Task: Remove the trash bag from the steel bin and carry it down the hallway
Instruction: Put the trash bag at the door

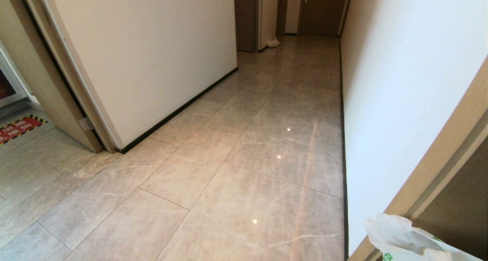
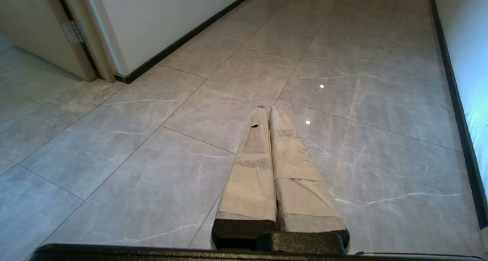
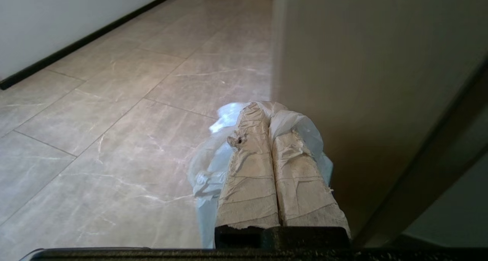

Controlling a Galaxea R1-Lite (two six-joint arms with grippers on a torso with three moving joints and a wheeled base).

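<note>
Right gripper (image 3: 267, 110) clenched on the trash bag (image 3: 213, 165): light, limp, slippery film, best pinched by its bunched handles

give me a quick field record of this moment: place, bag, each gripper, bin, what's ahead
place: hallway with glossy tiled floor, white walls, black skirting
trash bag: white plastic trash bag, hanging off the floor near the right wall
right gripper: right gripper shut on the bag, plastic bunched around its fingers
left gripper: left gripper shut, holding nothing, above bare tiles
steel bin: not in any view
ahead: brown door at the far end, small white object on the floor near it
</note>
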